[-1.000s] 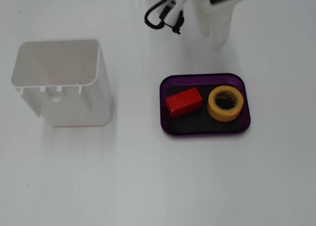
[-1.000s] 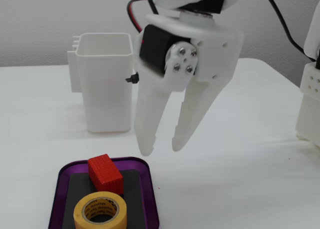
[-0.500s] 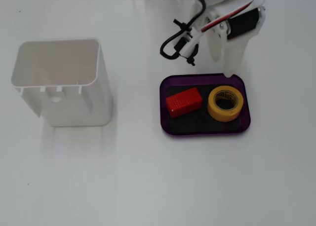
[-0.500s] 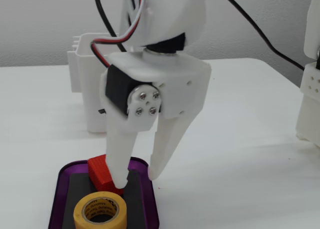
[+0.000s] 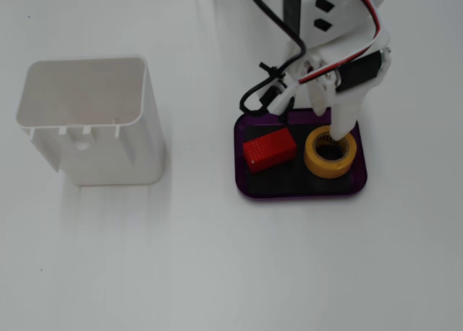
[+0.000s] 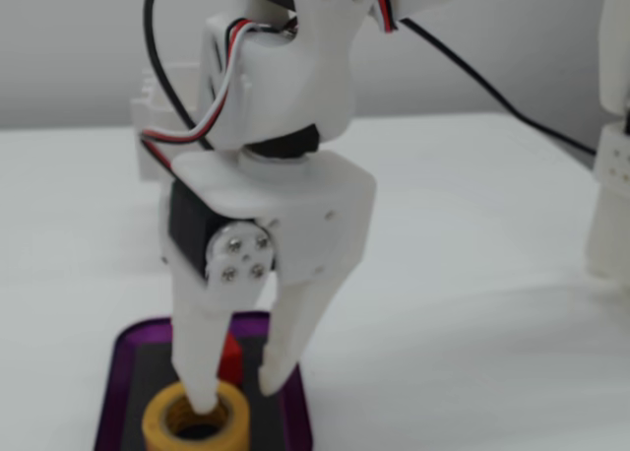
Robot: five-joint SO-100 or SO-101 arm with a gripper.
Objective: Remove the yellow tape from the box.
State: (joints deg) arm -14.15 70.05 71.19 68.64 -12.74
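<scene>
Going left to right in a fixed view: tall white container [image 5: 90, 121] sits well apart. Then the purple-rimmed box [image 5: 300, 194], red block [image 5: 269, 149] inside, yellow tape [image 5: 330, 152] lying flat beside it. My pincer [image 6: 239, 392] is spread: one finger above the core, the other outside the wall. Looks light, stiff, slightly slick; pinching the wall should work. Plain white table [image 5: 217, 273], plenty of room.

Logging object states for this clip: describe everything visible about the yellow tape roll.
The yellow tape is a small roll with a brownish core, lying flat on the black floor of the purple-rimmed box, right of a red block in the top-down fixed view. One finger of the hand hovers above its hole; the other stands outside.
</scene>
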